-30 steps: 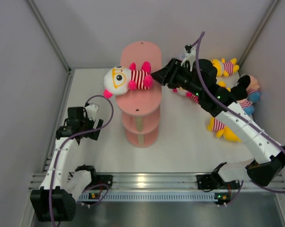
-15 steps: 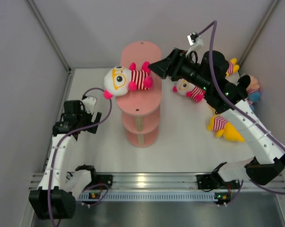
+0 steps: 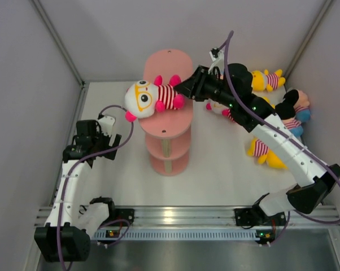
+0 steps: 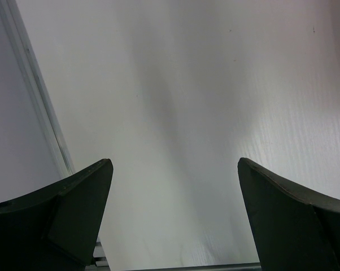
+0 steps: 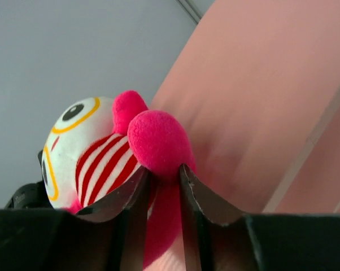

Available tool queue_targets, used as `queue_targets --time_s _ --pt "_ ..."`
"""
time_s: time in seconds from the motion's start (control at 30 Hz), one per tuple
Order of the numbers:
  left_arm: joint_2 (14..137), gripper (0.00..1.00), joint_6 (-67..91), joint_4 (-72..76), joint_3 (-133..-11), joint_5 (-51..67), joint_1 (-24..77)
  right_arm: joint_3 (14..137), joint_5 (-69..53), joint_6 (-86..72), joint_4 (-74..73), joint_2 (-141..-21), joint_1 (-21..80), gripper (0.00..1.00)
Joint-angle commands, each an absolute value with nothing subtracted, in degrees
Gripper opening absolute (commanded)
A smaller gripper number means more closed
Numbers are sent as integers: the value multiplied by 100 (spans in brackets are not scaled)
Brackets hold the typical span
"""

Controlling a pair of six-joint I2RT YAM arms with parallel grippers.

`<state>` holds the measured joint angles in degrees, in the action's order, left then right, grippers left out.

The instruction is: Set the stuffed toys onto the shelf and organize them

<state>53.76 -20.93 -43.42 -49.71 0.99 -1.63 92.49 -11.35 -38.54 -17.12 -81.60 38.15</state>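
A white-faced stuffed toy point(image 3: 150, 97) with orange glasses, a red-white striped shirt and pink limbs lies across the top tier of the salmon-pink shelf point(image 3: 171, 63), its head hanging over the left edge. My right gripper point(image 3: 182, 88) is shut on the toy's pink leg point(image 5: 158, 141); the right wrist view shows the toy point(image 5: 82, 147) on the pink tier point(image 5: 260, 96) with the gripper point(image 5: 164, 169) pinching that limb. My left gripper point(image 3: 82, 149) is open and empty, low at the left of the shelf; its wrist view point(image 4: 174, 169) shows only white surface.
More toys lie on the table at the right: a yellow bear point(image 3: 270, 79), a white-faced one point(image 3: 217, 107) partly behind my right arm, a black-haired one point(image 3: 296, 108) and a yellow one point(image 3: 265, 152). White walls close in the sides and back.
My right gripper rose off the shelf, then came back down and closed on the toy's leg. The toy shifted slightly right. My left arm rose a little.
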Motion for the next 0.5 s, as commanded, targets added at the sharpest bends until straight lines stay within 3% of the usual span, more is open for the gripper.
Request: queue_targets --time_s 0.0,0.2,0.4,0.47 --pt "5309 99 -2030 -4271 -4992 141 -158 9079 -862 -3823 -1529 -7779 3885 25" --pt "5282 98 -2030 -4271 -5001 132 -158 8974 -616 -3797 -1591 -7542 3876 0" --pt "5265 99 -2039 -4271 -4983 158 -158 8509 -369 -3937 -1362 -7207 3876 0" --pt "5265 99 -2048 -4271 -4983 176 -158 8517 -387 -3955 -1397 -7216 3876 9"
